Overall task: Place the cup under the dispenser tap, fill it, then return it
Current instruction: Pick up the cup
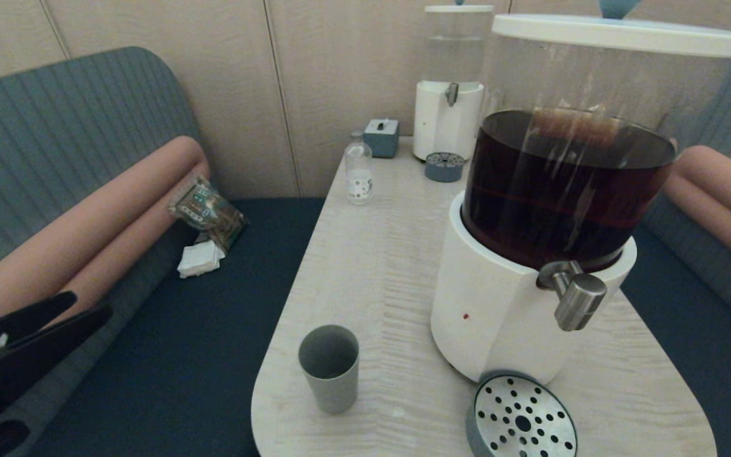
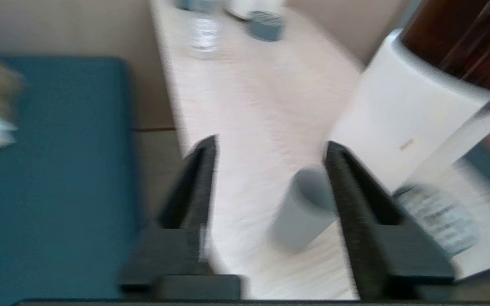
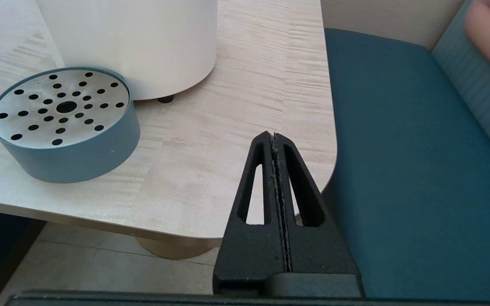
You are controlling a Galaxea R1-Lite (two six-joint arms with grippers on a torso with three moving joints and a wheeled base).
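Cup point(image 1: 329, 368) – matt plastic; tap point(image 1: 576, 298) – brushed steel; table point(image 1: 372, 266) – pale wood grain.

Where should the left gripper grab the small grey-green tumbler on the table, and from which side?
Grip the small grey-green handleless tumbler across its mid wall, probably coming level from the robot's left. It stands upright, mouth open, near the wooden table's left front edge, with the large white-based dispenser close on its right. The open left gripper already faces it; the right gripper is parked, shut.
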